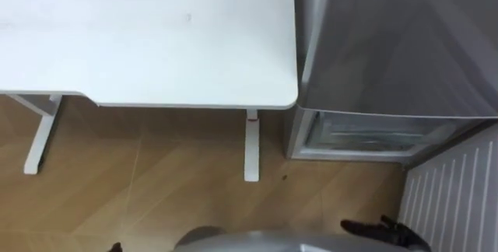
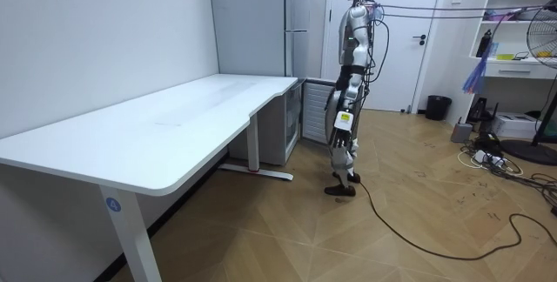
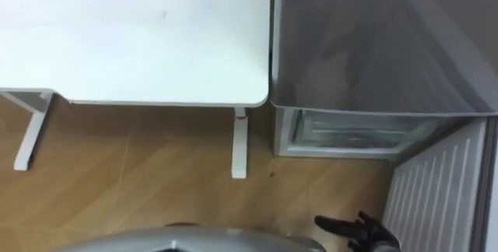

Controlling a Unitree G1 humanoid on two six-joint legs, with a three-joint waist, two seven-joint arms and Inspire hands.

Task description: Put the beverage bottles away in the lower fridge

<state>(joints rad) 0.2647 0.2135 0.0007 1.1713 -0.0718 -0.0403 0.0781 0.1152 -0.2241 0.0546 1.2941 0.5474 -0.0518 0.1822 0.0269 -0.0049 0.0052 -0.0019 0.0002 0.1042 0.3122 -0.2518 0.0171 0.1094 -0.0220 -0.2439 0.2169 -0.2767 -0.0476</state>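
Observation:
The grey fridge stands right of the white table. Its lower compartment is open and shows a clear drawer front. The lower door is swung out at the right, with its white ribbed inner side facing me. My right hand hangs low in front of that door, dark fingers stretched out and holding nothing. In the room view I stand upright facing the fridge, and my left hand hangs beside my thigh.
The table's legs stand on the wooden floor just left of the fridge. In the room view there are a fan, shelves, boxes and floor cables behind me, and a shut white door.

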